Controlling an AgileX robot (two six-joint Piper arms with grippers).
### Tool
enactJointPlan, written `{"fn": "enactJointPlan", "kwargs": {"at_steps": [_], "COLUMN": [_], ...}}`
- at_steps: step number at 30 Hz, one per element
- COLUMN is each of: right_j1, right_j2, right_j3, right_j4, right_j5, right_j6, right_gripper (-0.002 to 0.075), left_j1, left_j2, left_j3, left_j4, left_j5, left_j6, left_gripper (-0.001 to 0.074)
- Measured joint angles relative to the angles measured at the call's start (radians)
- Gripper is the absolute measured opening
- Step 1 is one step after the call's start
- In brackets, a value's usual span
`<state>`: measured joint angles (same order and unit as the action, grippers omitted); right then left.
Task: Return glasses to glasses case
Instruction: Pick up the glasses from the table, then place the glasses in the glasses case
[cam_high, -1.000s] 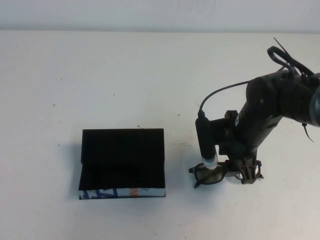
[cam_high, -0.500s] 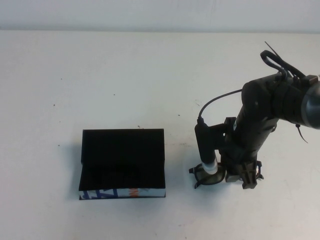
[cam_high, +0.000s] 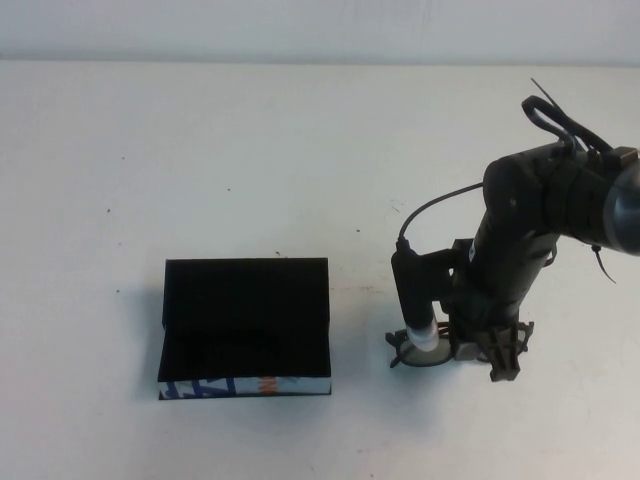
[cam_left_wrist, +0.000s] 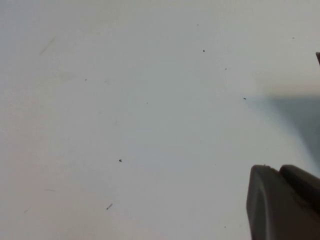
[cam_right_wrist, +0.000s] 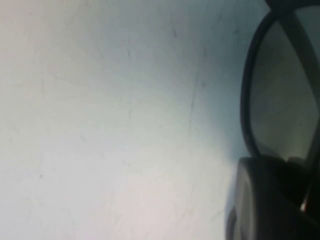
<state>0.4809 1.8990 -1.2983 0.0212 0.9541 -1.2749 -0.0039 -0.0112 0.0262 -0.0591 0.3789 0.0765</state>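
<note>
Black glasses case (cam_high: 245, 325) sits open on the table (cam_high: 150, 170), well left of the glasses (cam_high: 412, 352). Right gripper (cam_high: 497, 350) is down over the glasses; it has closed on the frame. Next: lift, carry left. Left gripper (cam_left_wrist: 282, 202) hovers elsewhere.

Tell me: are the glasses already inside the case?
No, the glasses lie on the table under the right hand, apart from the open glasses case.

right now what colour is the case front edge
Light with blue and orange print, clearest in the high view.
</note>
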Motion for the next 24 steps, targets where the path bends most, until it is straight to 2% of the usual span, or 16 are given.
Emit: {"fn": "enactJointPlan", "kwargs": {"at_steps": [7, 11, 18, 24], "right_j1": [0.03, 0.113, 0.28, 0.359], "right_j2": [-0.031, -0.042, 0.041, 0.185], "right_j3": [-0.062, -0.194, -0.433, -0.579], "right_j4": [-0.011, -0.008, 0.017, 0.044], "right_j5": [0.13, 0.23, 0.261, 0.265], "right_j6": [0.071, 0.126, 0.255, 0.328], "right_gripper": [0.0069, 0.0069, 0.0069, 0.0069], "left_j1": [0.0, 0.0, 0.0, 0.0], "left_j2": [0.0, 0.0, 0.0, 0.0], "left_j3": [0.0, 0.0, 0.0, 0.0], "left_j4": [0.0, 0.0, 0.0, 0.0], "left_j5": [0.0, 0.0, 0.0, 0.0], "left_j6": [0.0, 0.0, 0.0, 0.0], "left_gripper": [-0.0001, -0.0001, -0.0001, -0.0001]}}
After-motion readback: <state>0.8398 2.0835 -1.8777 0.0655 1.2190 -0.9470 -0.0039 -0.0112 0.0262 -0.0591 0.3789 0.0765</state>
